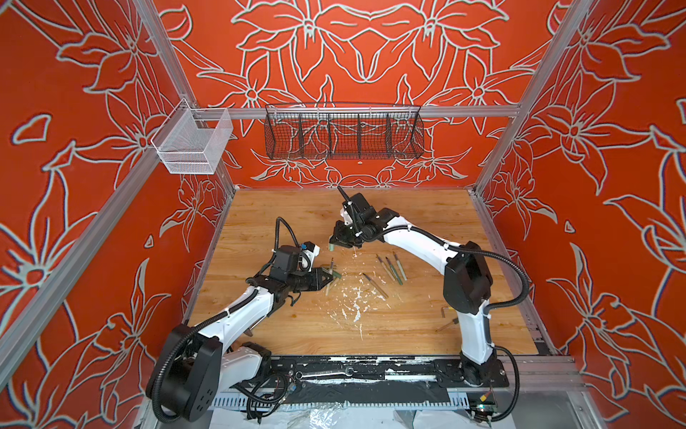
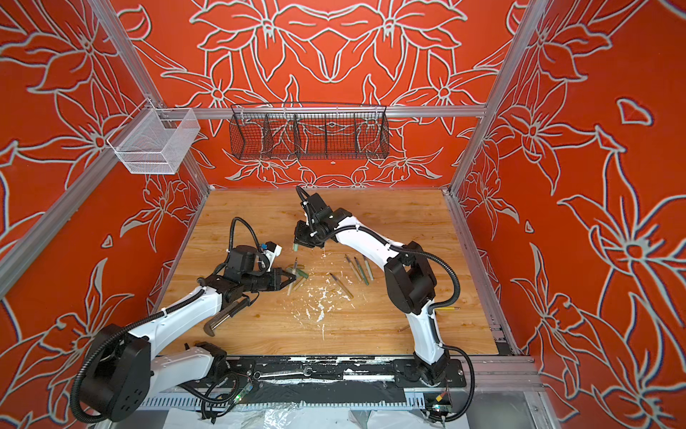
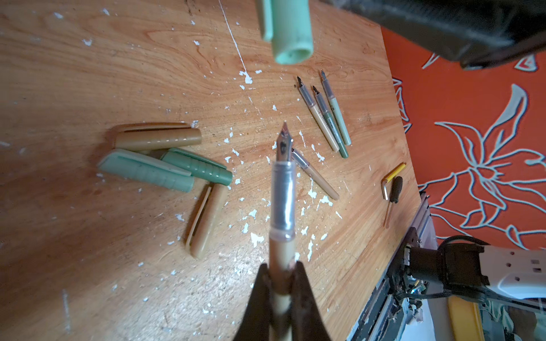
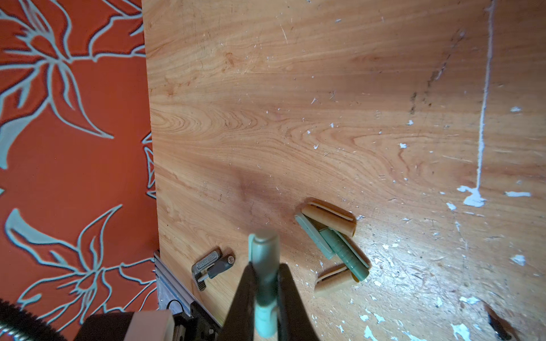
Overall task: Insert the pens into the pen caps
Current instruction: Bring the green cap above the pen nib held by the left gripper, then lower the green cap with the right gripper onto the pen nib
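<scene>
your left gripper (image 3: pixel 280 273) is clamped on the tan barrel of a fountain pen (image 3: pixel 282 203), with the nib out ahead of the fingers. your right gripper (image 4: pixel 266 273) is pinched on a pale green pen cap (image 4: pixel 263 251). in the left wrist view the cap's open mouth faces the nib, with a clear gap between them. both are held off the wooden table (image 1: pixel 427 219), left of its middle.

just beside the left gripper, four loose pen caps (image 3: pixel 144 169) lie in a cluster: two tan, one pale green, one dark green, the green pair touching. to the right, three pens (image 1: pixel 389 268) lie side by side. a fourth pen (image 1: pixel 375 285), tan, lies apart from them, nearer the white paint flecks (image 1: pixel 356 301).

you have bare wood from the grippers to the table's back edge. in the right wrist view bare wood also runs to the left edge at the red wall (image 4: pixel 74 147). a pipe wrench (image 2: pixel 222 318) lies near that edge, under your left arm. an allen key (image 3: pixel 384 186) and a screwdriver (image 3: pixel 396 189) lie close to the right edge.
</scene>
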Action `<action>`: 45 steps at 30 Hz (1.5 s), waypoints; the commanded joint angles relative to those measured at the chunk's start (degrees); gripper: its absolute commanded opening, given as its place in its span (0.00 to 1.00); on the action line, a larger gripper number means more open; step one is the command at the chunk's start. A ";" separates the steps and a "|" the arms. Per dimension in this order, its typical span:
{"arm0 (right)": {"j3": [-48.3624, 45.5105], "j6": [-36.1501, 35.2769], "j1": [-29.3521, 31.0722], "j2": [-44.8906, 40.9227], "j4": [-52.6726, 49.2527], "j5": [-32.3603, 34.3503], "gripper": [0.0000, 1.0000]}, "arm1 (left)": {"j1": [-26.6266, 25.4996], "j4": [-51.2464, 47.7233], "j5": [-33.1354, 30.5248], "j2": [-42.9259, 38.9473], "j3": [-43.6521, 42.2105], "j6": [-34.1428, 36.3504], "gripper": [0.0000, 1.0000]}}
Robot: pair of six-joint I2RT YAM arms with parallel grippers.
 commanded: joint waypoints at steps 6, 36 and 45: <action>1.76 -1.00 0.66 1.49 -1.47 1.21 0.10 | -0.12 1.02 -0.69 -2.14 -0.91 -0.20 0.00; 2.18 -2.39 1.53 1.46 -1.72 0.42 0.10 | 0.23 0.92 -3.79 -3.52 -1.57 -0.82 0.00; 2.87 -2.91 1.57 1.86 -1.64 0.42 0.10 | 0.40 -1.01 -4.08 -1.87 -0.48 -0.41 0.00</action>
